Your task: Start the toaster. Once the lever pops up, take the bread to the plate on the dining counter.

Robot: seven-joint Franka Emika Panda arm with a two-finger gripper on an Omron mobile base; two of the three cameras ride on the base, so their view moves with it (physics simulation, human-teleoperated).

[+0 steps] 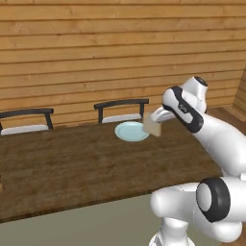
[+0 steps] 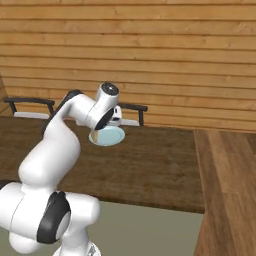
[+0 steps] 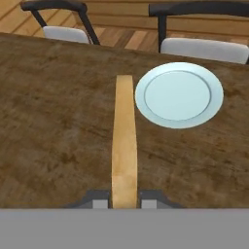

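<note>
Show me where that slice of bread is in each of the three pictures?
Left base view: the bread is right of centre, at the end of the arm, just right of the plate.
Right base view: a sliver peeks under the arm at the plate's left rim.
Hand view: edge-on centre strip between the fingers.
Shared landmark: the plate.

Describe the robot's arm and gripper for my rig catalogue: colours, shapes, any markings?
The arm is built of glossy white rounded segments with black bands and grey disc caps at the joints. The gripper ends in small dark grey jaws with lighter pads. No cables or readable markings are visible.
</note>
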